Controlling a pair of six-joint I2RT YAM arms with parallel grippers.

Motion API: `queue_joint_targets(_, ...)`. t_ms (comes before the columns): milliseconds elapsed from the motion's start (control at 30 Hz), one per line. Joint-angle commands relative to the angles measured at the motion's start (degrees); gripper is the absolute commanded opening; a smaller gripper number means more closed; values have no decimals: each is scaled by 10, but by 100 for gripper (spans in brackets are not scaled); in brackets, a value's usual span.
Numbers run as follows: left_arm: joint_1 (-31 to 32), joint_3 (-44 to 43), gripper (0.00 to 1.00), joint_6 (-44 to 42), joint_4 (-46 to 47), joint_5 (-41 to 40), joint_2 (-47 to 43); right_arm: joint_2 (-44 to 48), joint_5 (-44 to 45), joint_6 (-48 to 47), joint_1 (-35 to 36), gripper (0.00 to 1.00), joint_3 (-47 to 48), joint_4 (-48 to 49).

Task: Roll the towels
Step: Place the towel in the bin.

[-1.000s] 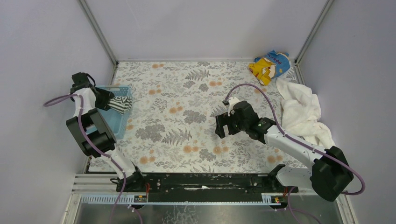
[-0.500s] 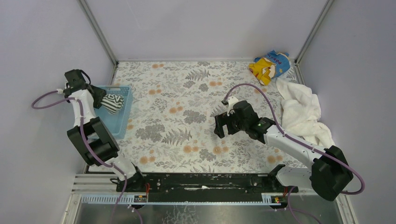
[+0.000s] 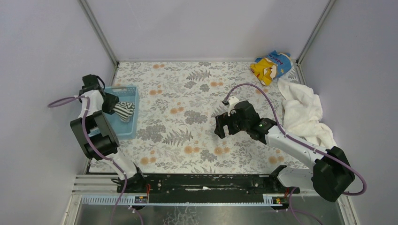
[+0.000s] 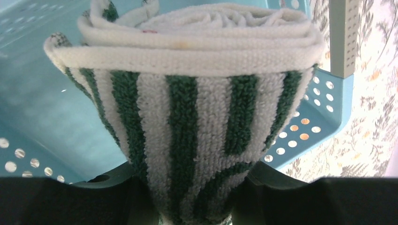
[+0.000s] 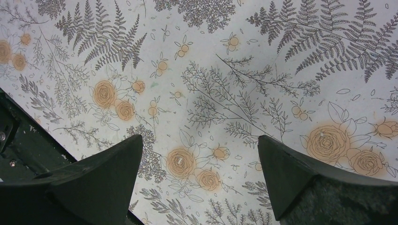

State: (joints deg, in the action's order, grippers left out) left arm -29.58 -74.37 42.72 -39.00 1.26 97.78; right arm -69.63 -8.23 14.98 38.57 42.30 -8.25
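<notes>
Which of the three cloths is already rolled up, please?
The striped towel in the left gripper, at the blue basket; the white towel and printed cloth lie crumpled at right.

Left end effector (image 3: 114,106) clamped, right (image 5: 199,145) agape

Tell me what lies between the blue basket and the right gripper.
Only bare floral tablecloth, as the top view shows; nothing sits between basket and right gripper.
</notes>
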Motion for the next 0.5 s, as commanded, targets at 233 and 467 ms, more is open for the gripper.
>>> queue_joint_targets(233, 36, 71, 38, 78, 6, -9, -31, 21, 1, -5, 3, 99, 8, 15)
queue_joint_targets(467, 22, 144, 39, 122, 7, -22, -69, 24, -2, -1, 3, 99, 8, 15)
